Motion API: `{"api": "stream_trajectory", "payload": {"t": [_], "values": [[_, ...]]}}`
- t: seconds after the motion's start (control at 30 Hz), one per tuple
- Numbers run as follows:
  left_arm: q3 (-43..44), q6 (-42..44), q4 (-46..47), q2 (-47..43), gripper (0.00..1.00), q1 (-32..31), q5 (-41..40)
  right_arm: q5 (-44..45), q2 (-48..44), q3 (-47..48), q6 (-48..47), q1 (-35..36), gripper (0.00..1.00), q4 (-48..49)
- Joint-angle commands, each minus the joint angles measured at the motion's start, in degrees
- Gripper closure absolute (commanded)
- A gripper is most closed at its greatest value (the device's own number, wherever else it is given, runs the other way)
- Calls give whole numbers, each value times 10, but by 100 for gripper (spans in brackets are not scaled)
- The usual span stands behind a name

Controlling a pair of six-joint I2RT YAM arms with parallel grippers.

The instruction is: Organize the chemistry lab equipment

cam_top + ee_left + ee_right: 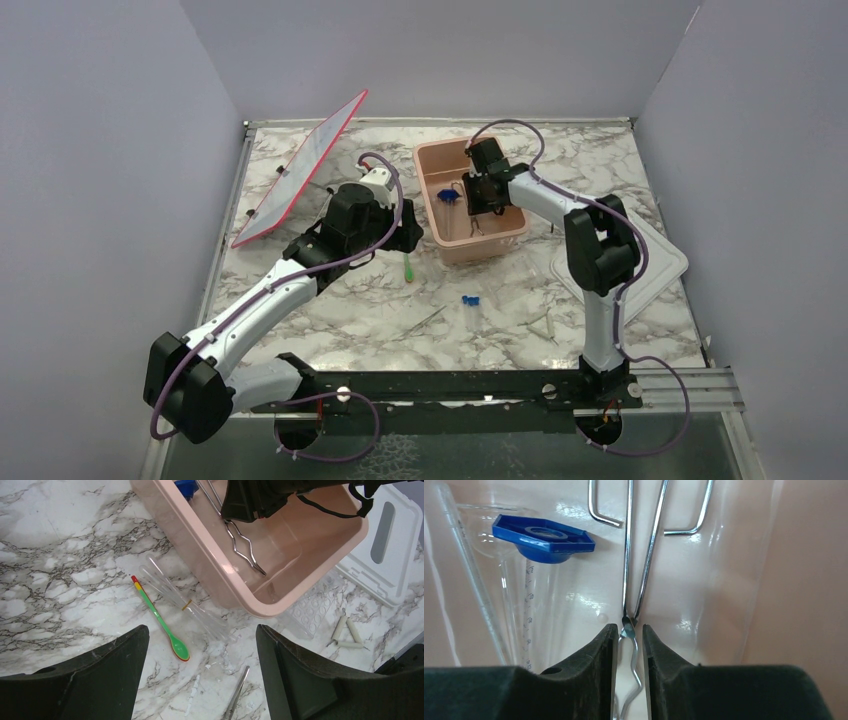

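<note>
My right gripper (486, 203) reaches into the pink tub (447, 243) and is opening around silver metal wire tongs (639, 555), its fingertips (610, 636) near the pivot. A clear graduated cylinder with a blue base (544, 537) lies beside them in the tub. My left gripper (202, 637) is open and empty above the marble, left of the tub. Below it lie a green-yellow stick (159, 620), a bundle of clear pipettes (175, 597) and metal tweezers (237, 692). Two blue caps (470, 299) lie in front of the tub.
The red-edged panel (300, 170) leans at the back left. The white lid (660, 265) lies right of the tub. A clear well plate (312, 612) and small white tubes (347, 632) lie by the tub's near corner. More thin clear items (540, 322) lie front right.
</note>
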Motion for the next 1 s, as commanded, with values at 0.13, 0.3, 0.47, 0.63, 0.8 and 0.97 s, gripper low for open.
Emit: {"api": "stream_trajectory", "payload": {"t": [0.13,0.3,0.47,0.63,0.8,0.97], "values": [[-5,6,16,-4,20,1,-15,49,-55,23,8,-2,71,-23],[-2,-9,8,15,20,1,-25,11,-115,15,22,-2,69,-22],[0,-77,-9,51,24,1,-53,-36,-190,-15,40,-2,64,-12],[7,-167,-10,111,44,1,-31,-75,-288,-94,67,-2,64,23],[9,-230,11,178,57,0,-30,-87,-384,-196,106,-2,64,71],[6,-244,92,238,55,1,13,-126,-443,-269,127,-2,64,97]]}}
